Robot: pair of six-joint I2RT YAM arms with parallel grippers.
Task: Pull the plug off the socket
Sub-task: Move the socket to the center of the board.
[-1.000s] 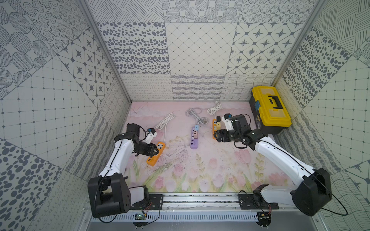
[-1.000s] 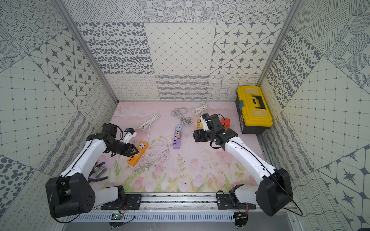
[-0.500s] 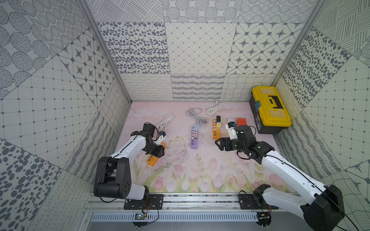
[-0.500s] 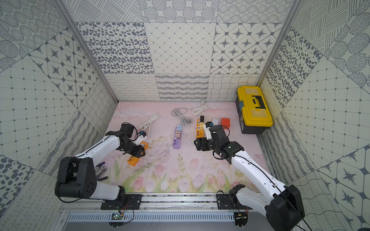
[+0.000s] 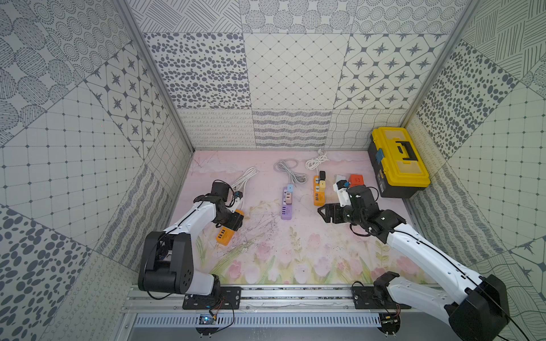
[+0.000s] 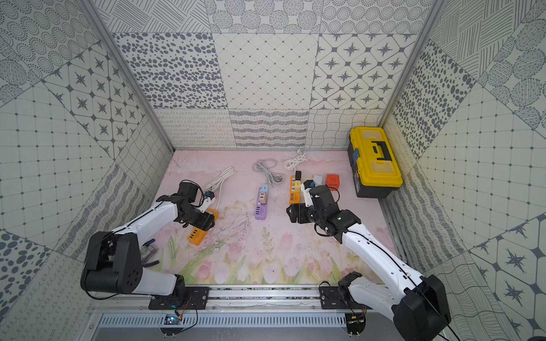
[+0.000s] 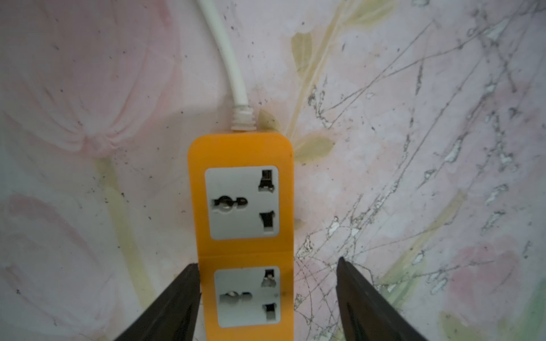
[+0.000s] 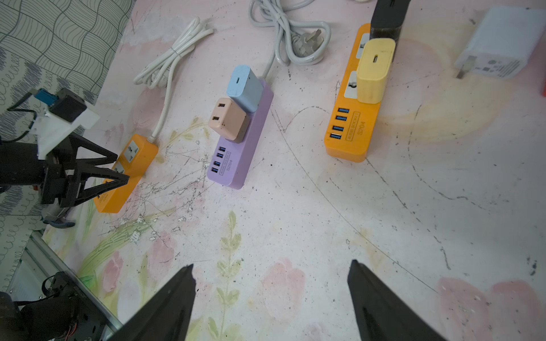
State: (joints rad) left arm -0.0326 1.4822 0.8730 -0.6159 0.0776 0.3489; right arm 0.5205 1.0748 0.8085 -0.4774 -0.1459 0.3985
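Three power strips lie on the flowered mat. The left orange strip (image 7: 242, 150) has two bare sockets and a white cord. My left gripper (image 7: 267, 262) is open astride it; one finger touches its side, the other stands apart. The purple strip (image 5: 286, 211) carries a blue plug (image 8: 244, 87) and a pink plug (image 8: 227, 122). The right orange strip (image 8: 354, 130) carries a yellow plug (image 8: 373, 71) and a black plug (image 8: 387, 17). My right gripper (image 8: 271, 265) hangs open over bare mat in front of that strip, holding nothing.
A loose white adapter (image 8: 499, 56) and a red cube (image 5: 356, 179) lie beside the right orange strip. A yellow toolbox (image 5: 399, 159) stands at the back right. Coiled white cords (image 5: 317, 161) lie along the back. Pliers (image 6: 147, 254) rest by the left arm's base.
My left gripper's jaws have spread wider over the left orange strip and its arm has swung round. My right gripper has drawn back from the right orange strip toward the front.
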